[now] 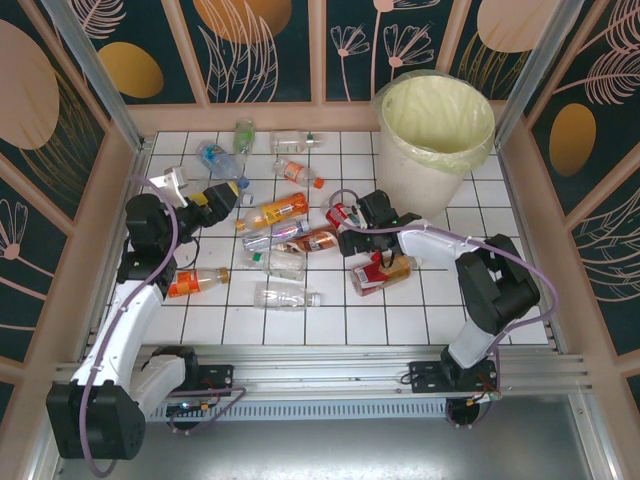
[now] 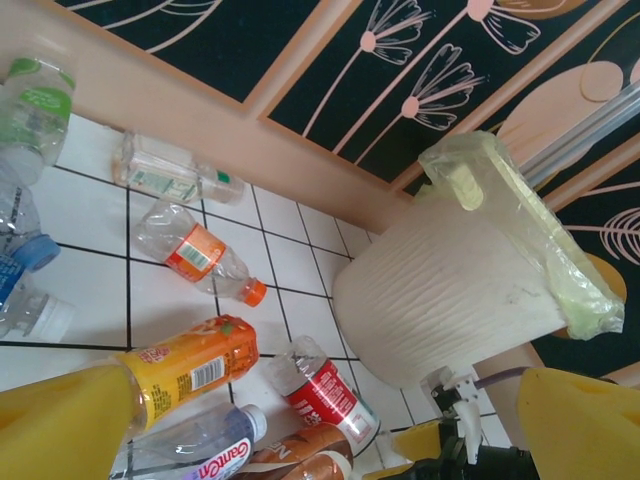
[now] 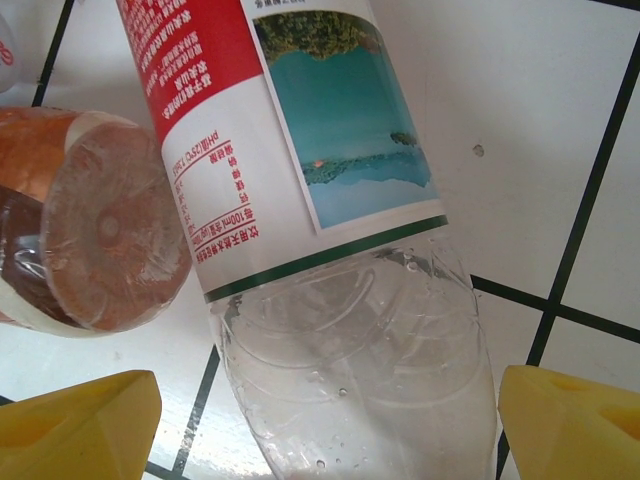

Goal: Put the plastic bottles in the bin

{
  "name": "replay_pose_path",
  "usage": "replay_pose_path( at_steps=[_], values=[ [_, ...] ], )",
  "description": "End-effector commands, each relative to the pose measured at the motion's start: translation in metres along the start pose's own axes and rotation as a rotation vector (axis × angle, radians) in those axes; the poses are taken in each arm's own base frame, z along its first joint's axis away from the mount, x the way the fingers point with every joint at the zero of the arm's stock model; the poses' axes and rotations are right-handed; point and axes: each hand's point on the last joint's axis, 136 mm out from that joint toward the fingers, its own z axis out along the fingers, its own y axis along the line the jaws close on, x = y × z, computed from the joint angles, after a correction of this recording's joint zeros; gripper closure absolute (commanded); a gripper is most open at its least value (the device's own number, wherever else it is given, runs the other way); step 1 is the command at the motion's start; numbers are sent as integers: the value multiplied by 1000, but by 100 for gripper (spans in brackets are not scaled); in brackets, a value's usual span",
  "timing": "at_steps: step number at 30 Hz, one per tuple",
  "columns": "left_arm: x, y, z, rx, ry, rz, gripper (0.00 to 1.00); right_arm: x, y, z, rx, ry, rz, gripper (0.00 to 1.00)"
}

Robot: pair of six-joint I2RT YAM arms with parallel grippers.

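- White-tiled table [image 1: 400,310]: plastic bottles [image 1: 285,235] lie scattered mid-table; bin [image 1: 432,130] stands back right.
- Right wrist view: my right gripper [image 3: 325,430] fingers apart, straddling red-label bottle [image 3: 300,150], gaps both sides; from above my wrist covers that.
- My left gripper [image 2: 320,425] wide apart, empty.
- Red-label bottle's cap end cut off.

A white tiled tabletop [image 1: 330,325] with dark grout lines lies in the middle. Dark panels [image 1: 270,50] painted with pale flowers, leaves and orange ovals wall it from 9 through 12 to 3 o'clock, above a pale wooden ledge [image 1: 300,115]. Silver posts [image 1: 92,65] slant at 11 and 1 o'clock. An aluminium rail [image 1: 330,375] runs along 6 o'clock.
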Motion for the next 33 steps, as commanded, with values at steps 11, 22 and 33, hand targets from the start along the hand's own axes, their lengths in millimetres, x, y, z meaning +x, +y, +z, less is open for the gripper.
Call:
replay_pose_path(
  at_steps=[11, 22, 33],
  values=[
    [-5, 4, 6, -46, 22, 18, 1, 4, -4, 10, 14, 10, -11, 12],
    [-22, 0, 6, -95, 24, 56, 1, 3, -8, 21, 43, 46, -4, 14],
    [-11, 2, 16, -43, 55, 7, 1, 4, -4, 24, 1, 62, 30, 17]
  ],
)
